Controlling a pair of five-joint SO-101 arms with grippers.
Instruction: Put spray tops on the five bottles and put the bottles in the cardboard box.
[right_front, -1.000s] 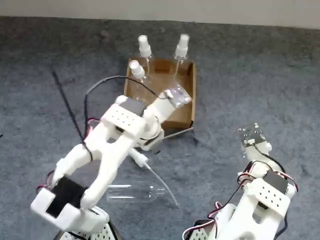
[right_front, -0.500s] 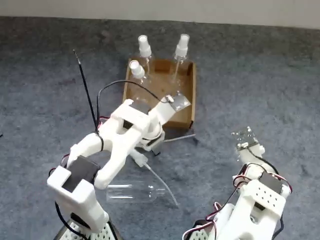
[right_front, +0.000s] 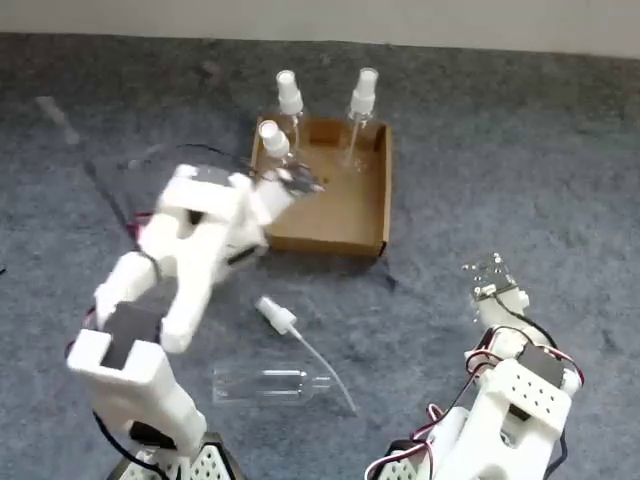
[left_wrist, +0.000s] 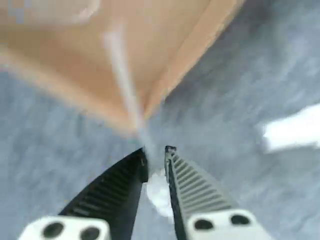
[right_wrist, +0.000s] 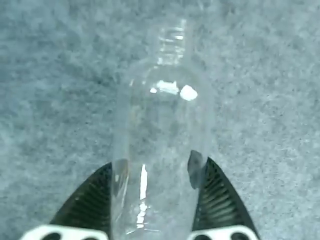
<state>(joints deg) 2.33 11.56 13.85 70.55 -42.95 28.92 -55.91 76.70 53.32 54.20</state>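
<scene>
In the left wrist view my left gripper (left_wrist: 156, 150) is shut on a white spray top (left_wrist: 158, 194). Its thin tube (left_wrist: 125, 85) points at a corner of the cardboard box (left_wrist: 165, 45). From above, that gripper (right_front: 295, 180) hangs over the left wall of the box (right_front: 340, 215). Three capped bottles (right_front: 289, 96) (right_front: 364, 95) (right_front: 271, 141) stand at the box's far end. My right gripper (right_wrist: 160, 167) is shut on a clear bottle (right_wrist: 160, 115) with no top, held above the carpet at the right (right_front: 495, 275). Another clear bottle (right_front: 270, 385) lies on the carpet near a loose spray top (right_front: 276, 316).
Grey carpet covers the table all around. The loose spray top's long tube (right_front: 325, 375) runs past the lying bottle's neck. Cables (right_front: 130, 200) trail from the left arm. A blurred white shape (left_wrist: 295, 132) lies on the carpet beyond the left gripper.
My left arm has swung left, from over the box's front right part to its left wall. The right arm drew slightly nearer with its bottle, then held still.
</scene>
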